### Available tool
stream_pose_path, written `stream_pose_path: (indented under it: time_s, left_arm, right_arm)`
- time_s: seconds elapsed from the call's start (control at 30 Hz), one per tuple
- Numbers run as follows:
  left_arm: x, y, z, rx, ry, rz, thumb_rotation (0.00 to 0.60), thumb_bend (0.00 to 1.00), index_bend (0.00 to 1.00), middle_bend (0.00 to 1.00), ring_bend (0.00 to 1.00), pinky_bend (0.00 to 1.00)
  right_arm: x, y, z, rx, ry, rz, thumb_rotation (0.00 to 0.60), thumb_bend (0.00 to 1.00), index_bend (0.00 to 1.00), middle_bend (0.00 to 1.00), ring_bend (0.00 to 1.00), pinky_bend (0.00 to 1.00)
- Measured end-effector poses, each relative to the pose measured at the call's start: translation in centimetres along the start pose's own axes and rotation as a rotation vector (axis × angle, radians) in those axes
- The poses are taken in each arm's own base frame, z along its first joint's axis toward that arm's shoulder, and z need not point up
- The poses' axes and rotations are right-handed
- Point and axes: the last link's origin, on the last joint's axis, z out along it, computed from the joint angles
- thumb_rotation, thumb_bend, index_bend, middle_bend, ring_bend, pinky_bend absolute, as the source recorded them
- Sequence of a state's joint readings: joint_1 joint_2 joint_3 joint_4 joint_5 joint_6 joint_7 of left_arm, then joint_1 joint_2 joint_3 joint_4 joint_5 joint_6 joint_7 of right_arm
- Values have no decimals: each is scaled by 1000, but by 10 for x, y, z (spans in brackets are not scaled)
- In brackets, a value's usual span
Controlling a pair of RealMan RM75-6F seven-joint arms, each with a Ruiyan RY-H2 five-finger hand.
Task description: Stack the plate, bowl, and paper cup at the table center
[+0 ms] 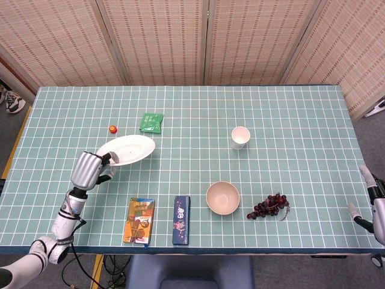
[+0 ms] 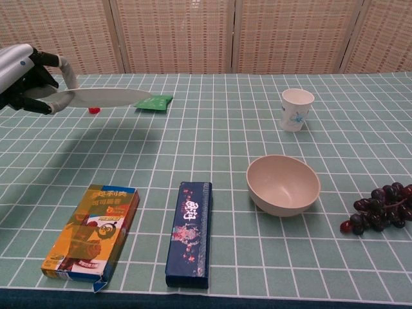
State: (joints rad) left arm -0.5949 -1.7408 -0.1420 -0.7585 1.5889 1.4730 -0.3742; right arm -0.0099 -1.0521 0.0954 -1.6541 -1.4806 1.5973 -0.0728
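Nearest the table's front edge, at about 7 o'clock from centre: an orange snack box (image 2: 92,237) lying flat, and just beside it toward 6 o'clock a dark blue floral box (image 2: 189,233), long axis running front to back. At 5 o'clock, the beige bowl (image 2: 283,185) sits upright on the green grid cloth, apart from everything; a bunch of dark grapes (image 2: 379,207) lies near it toward 4 o'clock. Right hand (image 1: 374,203) shows only at the frame's edge off the table's right side, near 4 o'clock; fingers look apart, nothing in them, well clear of all objects. Left hand (image 1: 89,169) at roughly 9 o'clock, fingers closed over the near rim of the white plate (image 1: 129,149); thumb on top of the rim, other fingers curled beneath. Chest view has the plate (image 2: 106,97) lifted off the cloth, clearly tilted, its shadow cast on the table below. Farther back, a small red object (image 1: 112,128) at 10 o'clock, partly hidden by the plate in the chest view; a green packet (image 1: 151,122) beside it toward 11 o'clock. Paper cup (image 2: 297,109) stands upright at 2 o'clock, untouched, well apart from the bowl.
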Motion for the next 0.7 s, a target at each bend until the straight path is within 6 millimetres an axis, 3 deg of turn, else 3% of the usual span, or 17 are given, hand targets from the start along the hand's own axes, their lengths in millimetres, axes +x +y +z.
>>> stream_pose_path:
  time_s: [0.37, 0.7]
  left_arm:
    - [-21, 34, 32, -96, -12, -7, 600, 440, 595, 1000, 1000, 1000]
    - [-46, 57, 50, -149, -60, 44, 600, 441, 590, 1000, 1000, 1000]
  right_arm:
    - [0, 2, -3, -16, -2, -2, 600, 276, 66, 200, 236, 252]
    - [1, 5, -3, -25, -4, -4, 600, 276, 66, 201, 240, 252]
